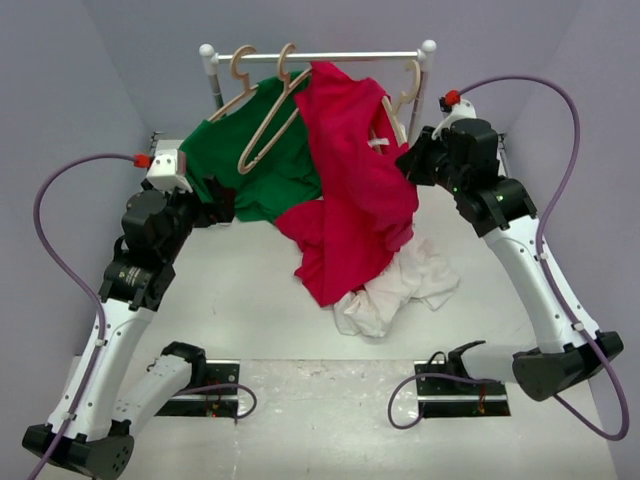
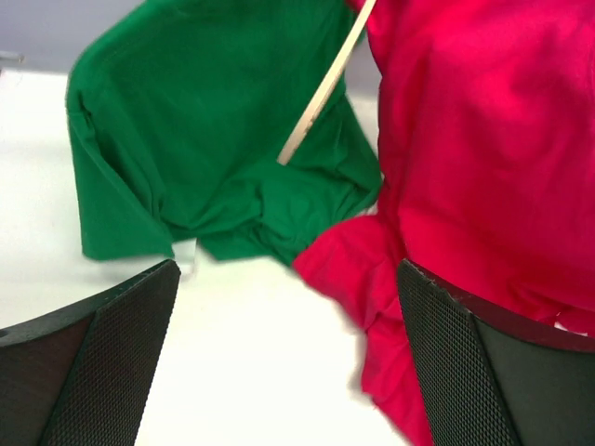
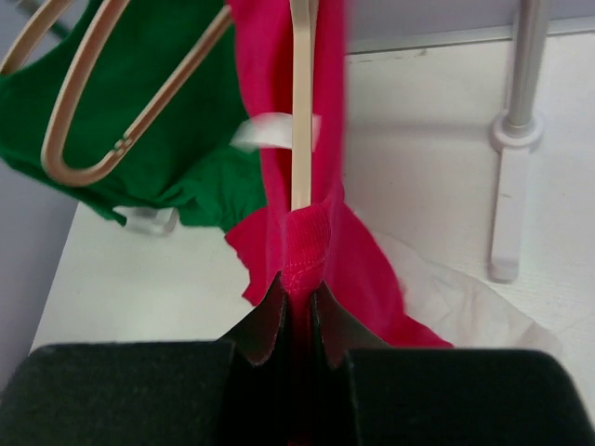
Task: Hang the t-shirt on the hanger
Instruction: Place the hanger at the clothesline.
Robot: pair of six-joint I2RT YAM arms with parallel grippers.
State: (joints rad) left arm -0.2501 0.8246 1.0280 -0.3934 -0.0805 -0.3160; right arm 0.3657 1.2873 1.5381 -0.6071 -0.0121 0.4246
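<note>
Bases of both arms sat at the near edge of the bench point(image 1: 250, 300), and just ahead of the right arm a white garment point(image 1: 400, 290) lay crumpled on the surface, its far edge tucked under the lower end of the red t-shirt point(image 1: 350, 170). Your left end effector point(image 2: 288, 279) stood spread wide, its fingers point(image 2: 112, 362) well apart with only bare bench between them, gripping nothing. It hovered just short of the lower hem of a green t-shirt point(image 2: 204, 139), which touched the red one along its right side. Your right end effector point(image 3: 299, 288) was pressed together on a fold of the red t-shirt, the cloth bunched between the pads. Straight beyond that pinch the pale wooden arm of a hanger point(image 3: 302, 111) ran upward against the red fabric; I cannot tell whether it sat inside the shirt or merely lay against it. The red t-shirt itself hung draped from the rail at the back down to the bench, between the green t-shirt and your right arm. Two more hangers point(image 1: 283, 80) hung to the left, over the green t-shirt. Farthest back stood the rack point(image 1: 330, 57), its white posts on the bench and its rail carrying the hooks.
</note>
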